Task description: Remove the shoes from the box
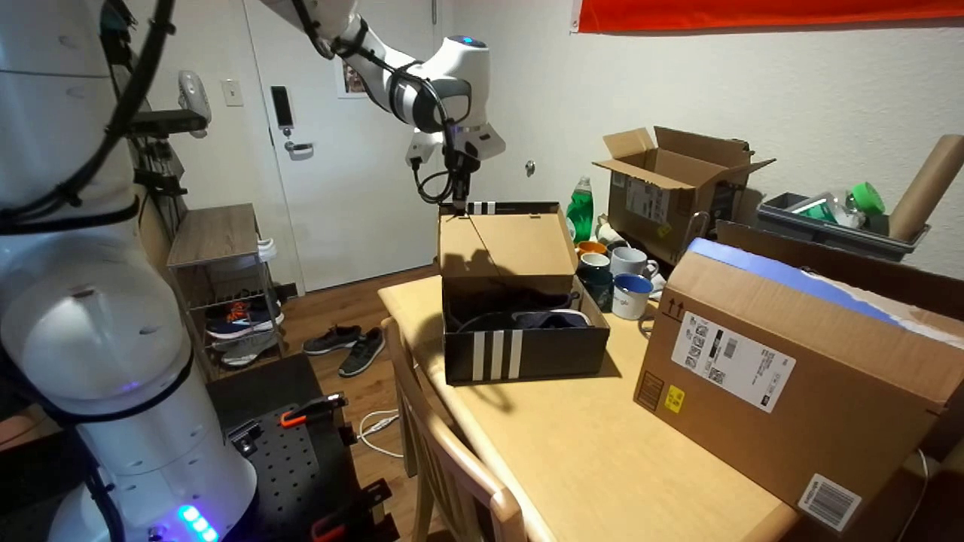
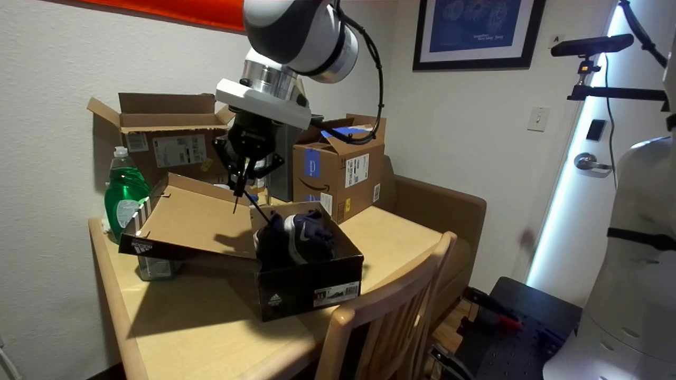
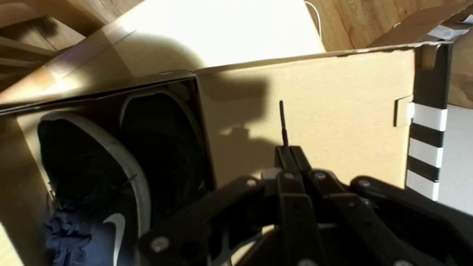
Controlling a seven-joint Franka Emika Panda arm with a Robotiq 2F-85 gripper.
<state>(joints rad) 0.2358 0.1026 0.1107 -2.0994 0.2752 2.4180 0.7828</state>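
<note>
Far L in an exterior view, white Franka arm (image 1: 124, 293), base on a blk perforated platform (image 1: 290, 436). Next, a shoe rack (image 1: 215, 235) w/ footwear (image 1: 242, 316) on its lower shelves, then 2 dk gray sneakers (image 1: 364, 352) on the wood floor (image 1: 320, 320) & a wooden chair (image 1: 459, 448) beside the counter (image 1: 572, 436). Approx mid-view, the claw (image 1: 461, 205) is over the flipped-back lid (image 1: 531, 237) of the blk Adidas shoebox (image 1: 561, 357), which sits on the counter; fingers together, i.e. clenched. In the wrist view a thin dk strip (image 3: 282, 120) sticks out past the tips; can't tell if it's pinched or attached. The Nike sneakers (image 3: 122, 162) (swoosh seen on 1), dk w/ whitish soles, are both in the shoebox, side by side. R of the lid: green dish-soap bottle (image 1: 581, 211), then mugs (image 1: 629, 302) bunched close. Further R, a carton w/ raised flaps (image 1: 655, 226) near the wall (image 1: 738, 83), then a big Amazon carton (image 1: 828, 429) w/ blue tape (image 1: 794, 280) along its top, & behind that a gray bin (image 1: 828, 232) w/ a cardboard tube (image 1: 930, 188) tilted in it.
</note>
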